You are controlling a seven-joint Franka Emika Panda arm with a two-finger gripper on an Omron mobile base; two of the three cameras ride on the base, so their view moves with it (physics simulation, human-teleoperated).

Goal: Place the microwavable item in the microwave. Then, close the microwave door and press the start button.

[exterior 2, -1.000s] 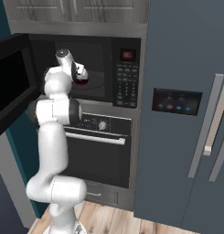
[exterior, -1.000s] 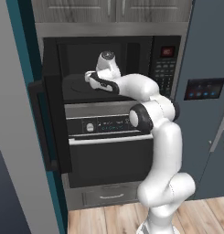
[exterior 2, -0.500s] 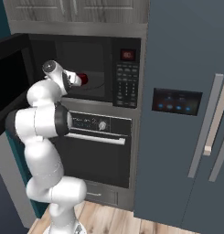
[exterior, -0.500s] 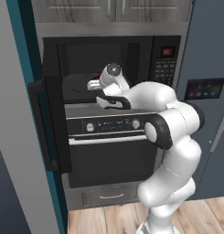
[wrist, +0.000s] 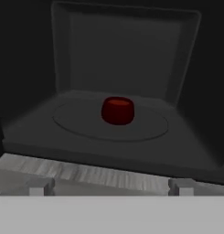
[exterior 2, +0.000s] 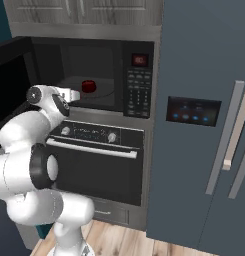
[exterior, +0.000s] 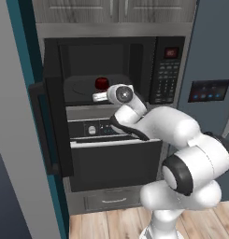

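Cup (wrist: 117,110) inside microwave (wrist: 186,55), seemingly central

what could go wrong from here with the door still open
1. The small dark-red glossy cup sits loose on the round turntable; a hard door swing might shift it.
2. The open pincer hovers at the wide black microwave opening; the large black door panel, swung wide, could strike the white arm when closed.

The microwave (exterior: 167,70) floor carries a round turntable (wrist: 145,130); the dark-red cup (wrist: 117,110) sits directly on it, near the turntable's centre.
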